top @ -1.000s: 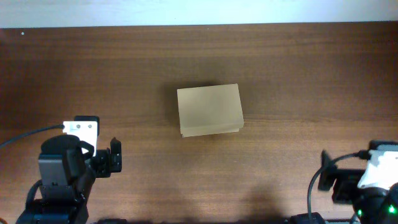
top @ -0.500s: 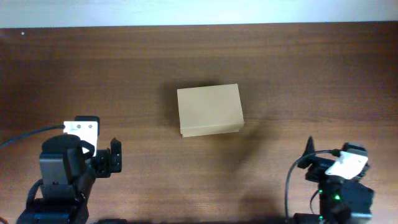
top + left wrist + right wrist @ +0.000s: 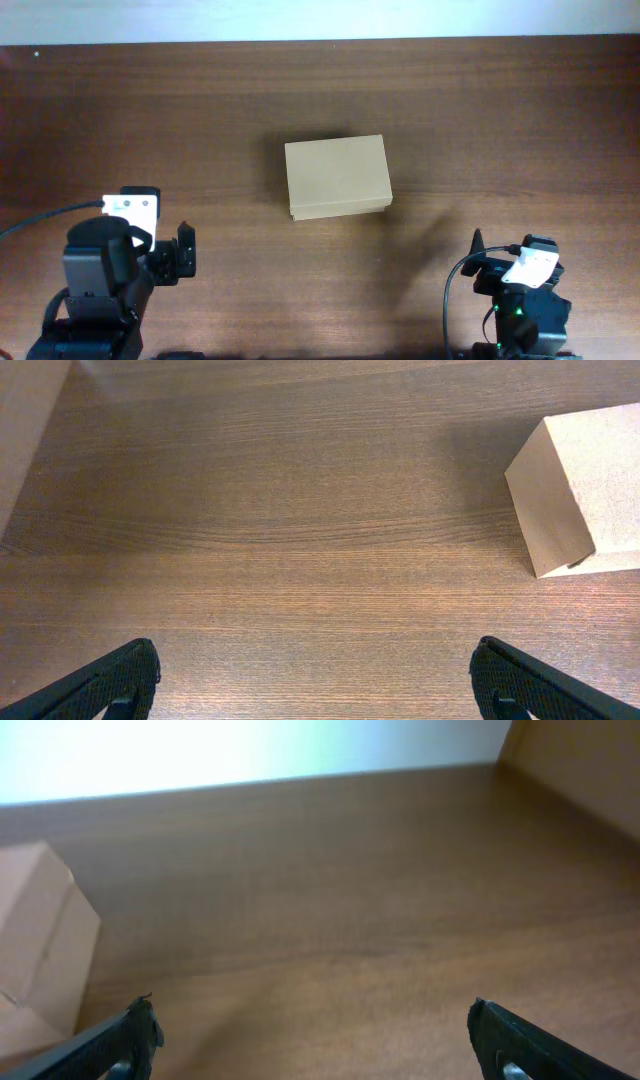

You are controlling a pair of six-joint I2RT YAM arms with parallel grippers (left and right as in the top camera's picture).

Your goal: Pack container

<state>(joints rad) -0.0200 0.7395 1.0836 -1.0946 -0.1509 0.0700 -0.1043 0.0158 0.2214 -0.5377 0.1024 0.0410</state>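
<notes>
The container (image 3: 336, 177) is a small plain tan cardboard box in the middle of the dark wooden table, its flap lid down. It shows at the upper right of the left wrist view (image 3: 585, 490) and at the left edge of the right wrist view (image 3: 40, 940). My left gripper (image 3: 312, 657) is open and empty, high over bare wood, well short and left of the box. My right gripper (image 3: 310, 1012) is open and empty, also apart from the box. In the overhead view the left arm (image 3: 110, 260) is at the front left and the right arm (image 3: 520, 280) at the front right.
The table's (image 3: 500, 120) far edge meets a pale wall along the top. A tan surface shows at the upper left of the left wrist view (image 3: 25, 430), and another at the upper right of the right wrist view (image 3: 580, 770). Cables trail from both arms.
The right arm has moved left along the front edge and turned toward the box. The left arm and the box have not moved.
</notes>
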